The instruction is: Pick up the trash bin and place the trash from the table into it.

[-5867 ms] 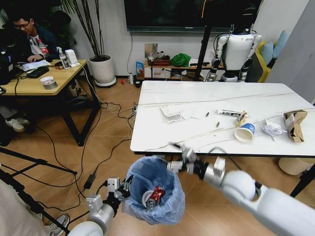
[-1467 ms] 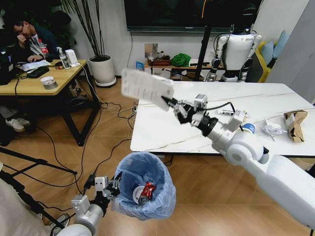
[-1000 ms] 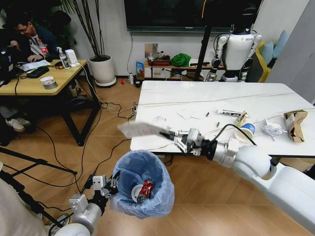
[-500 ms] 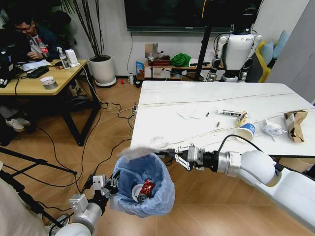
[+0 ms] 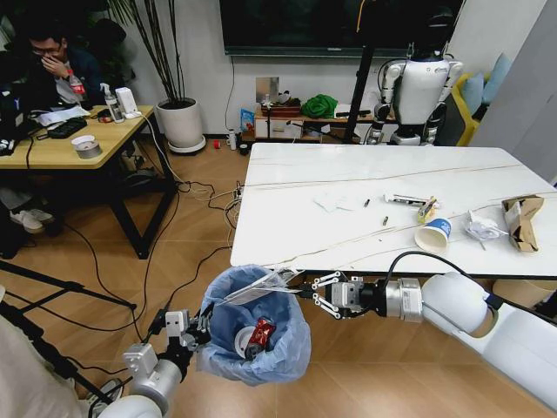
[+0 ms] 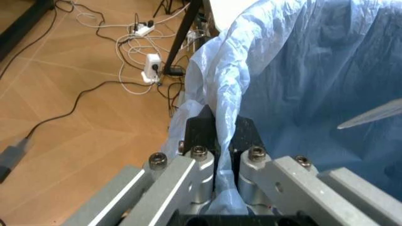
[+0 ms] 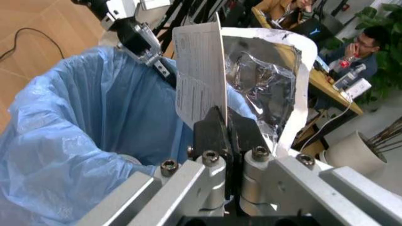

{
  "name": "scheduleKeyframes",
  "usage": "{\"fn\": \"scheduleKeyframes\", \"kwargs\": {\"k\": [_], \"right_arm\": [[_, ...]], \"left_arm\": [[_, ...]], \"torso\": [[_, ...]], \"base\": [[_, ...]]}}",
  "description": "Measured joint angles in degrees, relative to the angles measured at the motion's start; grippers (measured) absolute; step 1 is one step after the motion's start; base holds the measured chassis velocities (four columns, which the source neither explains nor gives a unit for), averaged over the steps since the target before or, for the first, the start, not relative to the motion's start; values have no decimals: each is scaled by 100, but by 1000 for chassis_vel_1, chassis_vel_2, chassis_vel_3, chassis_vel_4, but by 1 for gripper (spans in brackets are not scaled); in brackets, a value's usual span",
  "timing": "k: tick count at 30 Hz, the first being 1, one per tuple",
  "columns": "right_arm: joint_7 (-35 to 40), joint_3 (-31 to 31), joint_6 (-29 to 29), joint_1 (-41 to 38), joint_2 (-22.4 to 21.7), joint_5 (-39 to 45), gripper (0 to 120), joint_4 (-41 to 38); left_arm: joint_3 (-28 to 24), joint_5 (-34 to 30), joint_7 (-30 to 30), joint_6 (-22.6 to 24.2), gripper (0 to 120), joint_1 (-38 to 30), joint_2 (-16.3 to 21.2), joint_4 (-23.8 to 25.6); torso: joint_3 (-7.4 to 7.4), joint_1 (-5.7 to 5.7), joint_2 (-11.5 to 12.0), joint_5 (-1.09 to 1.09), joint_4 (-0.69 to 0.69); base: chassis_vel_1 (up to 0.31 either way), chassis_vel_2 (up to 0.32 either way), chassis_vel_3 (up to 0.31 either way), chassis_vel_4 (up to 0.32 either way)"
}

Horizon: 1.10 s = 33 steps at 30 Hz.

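Both grippers clamped: left point(image 6: 217, 141) on bin point(image 5: 261, 348) rim, right point(image 7: 226, 127) on wrapper point(image 5: 261, 286) above it.

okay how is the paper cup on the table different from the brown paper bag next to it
The paper cup is white with a blue band; the brown paper bag is plain brown. The cup lies tipped with its round mouth open and keeps its shape; the bag is crumpled and flattened. Both lie untouched on the table, near its right end.
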<state>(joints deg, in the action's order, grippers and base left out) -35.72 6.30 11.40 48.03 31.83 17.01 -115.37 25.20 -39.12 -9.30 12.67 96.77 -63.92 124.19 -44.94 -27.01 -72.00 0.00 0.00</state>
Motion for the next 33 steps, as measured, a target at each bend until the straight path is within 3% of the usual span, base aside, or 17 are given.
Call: {"fn": "scheduleKeyframes", "kwargs": {"k": [4,18,23,25,28,33], "right_arm": [[-31,-33,53,54,9,-32,7,33],[-12,-119,60,156,74,203,55,118],[798,-258,-212,-80,457,1078,78,353],[1152,-260,-260,-140,550,1201,81,419],[2177,-245,-519,-327,918,1616,94,643],[2981,-275,-920,-504,1398,1885,100,983]], "left_arm": [[-14,3,-1,8,0,0,-6,3],[-28,10,-6,17,0,28,-11,13],[-25,55,-4,16,0,88,-35,16],[-24,64,-3,15,0,103,-41,25],[-1,93,5,8,0,154,-58,51],[44,118,15,4,0,222,-78,103]], "torso": [[0,0,0,0,0],[0,0,0,-1,-1],[0,0,0,0,0],[0,0,0,0,1],[0,0,0,-1,-1],[0,-1,0,-1,1]], "base": [[0,0,0,0],[0,0,0,0],[0,0,0,0],[0,0,0,0],[0,0,0,0],[0,0,0,0]]}}
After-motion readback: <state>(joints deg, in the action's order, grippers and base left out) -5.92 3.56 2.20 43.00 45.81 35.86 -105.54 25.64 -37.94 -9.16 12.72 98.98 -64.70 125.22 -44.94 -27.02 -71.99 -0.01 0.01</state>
